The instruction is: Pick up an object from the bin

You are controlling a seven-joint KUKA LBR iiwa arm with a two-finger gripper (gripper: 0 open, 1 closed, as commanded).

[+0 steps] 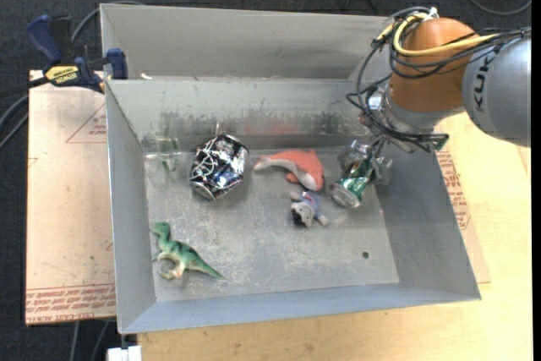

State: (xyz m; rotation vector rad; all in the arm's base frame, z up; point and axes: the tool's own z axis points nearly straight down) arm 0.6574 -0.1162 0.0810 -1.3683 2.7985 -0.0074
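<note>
My gripper [370, 163] is down in the right part of the bin, under the orange wrist cover. Right at its tip lies a crumpled green and silver thing [353, 182], tilted, its upper end against the gripper. Whether it is gripped I cannot make out. A small grey and purple figure [307, 210] lies just left of and below that thing. A pink, fish-like soft thing [297, 166] lies a little further left, apart from the gripper.
A black and white patterned lump [218, 167] sits left of centre. A clear cup [161, 152] stands near the left wall. A green toy dinosaur [179, 254] lies at the front left. The bin's right wall slopes up close beside the gripper.
</note>
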